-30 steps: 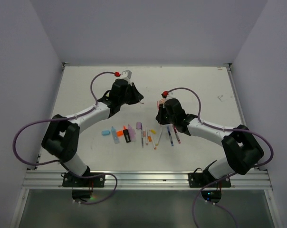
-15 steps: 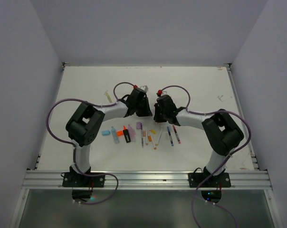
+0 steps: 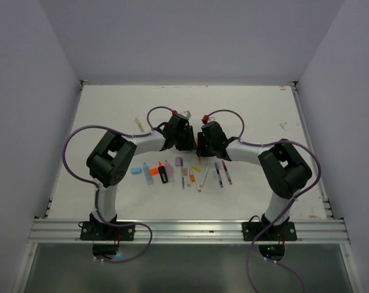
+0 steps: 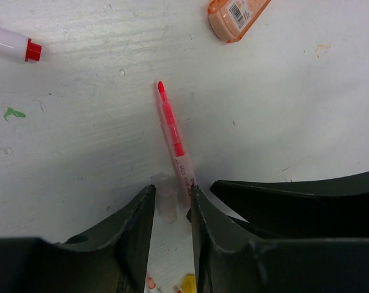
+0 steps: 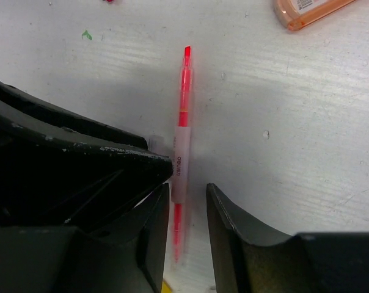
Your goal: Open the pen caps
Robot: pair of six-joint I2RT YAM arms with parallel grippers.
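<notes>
A thin pink pen point(image 4: 174, 134) with a bare red tip runs between my two grippers, which meet nose to nose above the table's middle. My left gripper point(image 4: 171, 204) is open, the pen's white-labelled end against its right finger point(image 4: 203, 213) and a clear cap point(image 4: 165, 204) loose in the gap. My right gripper point(image 5: 187, 210) is open around the same pen point(image 5: 181, 162), which lies near its left finger point(image 5: 160, 226) with room on the other side. In the top view the left gripper point(image 3: 187, 141) and right gripper point(image 3: 200, 145) partly hide the pen. It rests on the table.
A row of pens, highlighters and loose caps point(image 3: 184, 174) lies just in front of the grippers, with a light blue cap point(image 3: 135, 170) at its left end. An orange highlighter point(image 4: 236, 15) and a red-capped white pen point(image 4: 10, 43) lie farther off. A pale pen point(image 3: 137, 124) lies at back left.
Both arms swung in from apart and met at the table's middle. In the last half second both pairs of jaws have parted from shut, loosening their hold on the pink pen and the clear cap.
</notes>
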